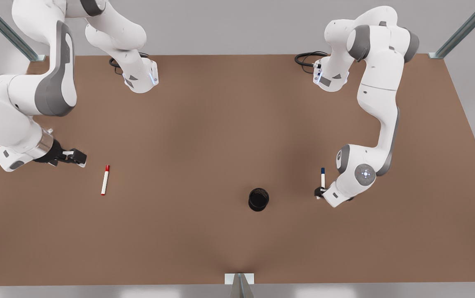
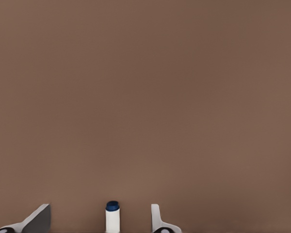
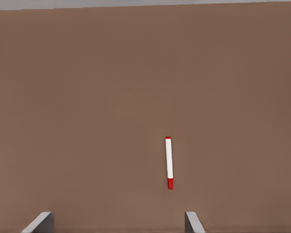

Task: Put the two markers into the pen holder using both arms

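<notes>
1. Blue-capped marker (image 1: 322,178) sits between the left claw's (image 1: 319,193) fingers at the front view's right; the wrist view shows gaps on both sides of the barrel, so the grip is not closed yet.
2. Likely step: grasp of this marker. Next move calls for closing the fingers on it before carrying it to the pen holder (image 1: 258,199), near on the tabletop (image 1: 204,136).
3. Right claw (image 1: 77,157), fingers spread wide, empty, hangs just beside the red-capped marker (image 1: 105,180), which lies flat.
4. Left arm folds low, elbow bent; right arm reaches in from the front view's left.
</notes>
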Controlling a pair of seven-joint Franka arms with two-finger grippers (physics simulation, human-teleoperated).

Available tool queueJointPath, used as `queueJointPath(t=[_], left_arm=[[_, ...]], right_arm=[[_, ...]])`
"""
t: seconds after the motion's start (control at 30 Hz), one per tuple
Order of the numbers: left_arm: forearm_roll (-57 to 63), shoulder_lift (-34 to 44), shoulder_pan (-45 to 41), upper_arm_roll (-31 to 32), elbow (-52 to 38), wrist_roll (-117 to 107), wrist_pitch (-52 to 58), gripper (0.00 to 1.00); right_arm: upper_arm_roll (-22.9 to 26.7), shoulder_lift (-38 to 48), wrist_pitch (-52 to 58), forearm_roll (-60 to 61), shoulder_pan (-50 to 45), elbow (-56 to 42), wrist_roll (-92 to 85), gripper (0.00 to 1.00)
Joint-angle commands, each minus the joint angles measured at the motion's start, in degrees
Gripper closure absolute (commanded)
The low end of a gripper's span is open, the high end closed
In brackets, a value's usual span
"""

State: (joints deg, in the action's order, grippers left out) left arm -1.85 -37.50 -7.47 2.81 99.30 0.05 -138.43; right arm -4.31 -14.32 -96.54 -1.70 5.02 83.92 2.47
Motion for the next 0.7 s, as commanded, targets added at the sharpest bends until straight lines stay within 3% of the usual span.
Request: queueJointPath(t=[0.0,0.07,0.17,0.27,0.37,0.43,0.47,0.67], left_arm=[[0.09,0.32,0.08,0.0,1.42,-0.84,-4.3,0.0],[0.09,0.58,0.08,0.0,3.71,-0.75,-6.59,0.0],[0.09,0.23,-0.44,0.0,3.89,-0.66,-6.76,0.05],[0.36,-0.65,-0.44,-0.08,3.8,-0.58,-6.85,0.05],[0.36,-1.26,-0.44,-0.08,3.8,-0.58,-7.29,0.06],[0.36,-1.26,-0.44,-0.08,3.8,-0.58,-7.29,0.27],[0.36,-1.26,-0.44,-0.08,3.8,-0.58,-7.29,0.3],[0.36,-1.61,-0.53,-0.08,3.8,-0.58,-7.29,0.37]], right_arm=[[0.01,-3.52,-4.97,0.03,1.57,0.1,-0.98,0.0],[-0.35,-10.64,-13.14,0.11,3.86,0.27,-3.44,0.0],[-0.78,-13.28,-27.29,1.34,3.95,11.26,-4.76,0.0],[-1.22,-17.5,-25.54,-0.59,0.52,12.23,8.51,0.0],[-1.14,-21.27,-29.05,-0.5,1.92,12.4,8.34,0.0],[-1.14,-21.28,-28.96,-0.5,2.8,13.19,8.16,0.0],[-1.14,-21.28,-29.05,-0.5,3.41,13.55,7.9,0.01],[-1.14,-22.95,-31.43,-2.52,6.85,15.3,4.56,0.07]])
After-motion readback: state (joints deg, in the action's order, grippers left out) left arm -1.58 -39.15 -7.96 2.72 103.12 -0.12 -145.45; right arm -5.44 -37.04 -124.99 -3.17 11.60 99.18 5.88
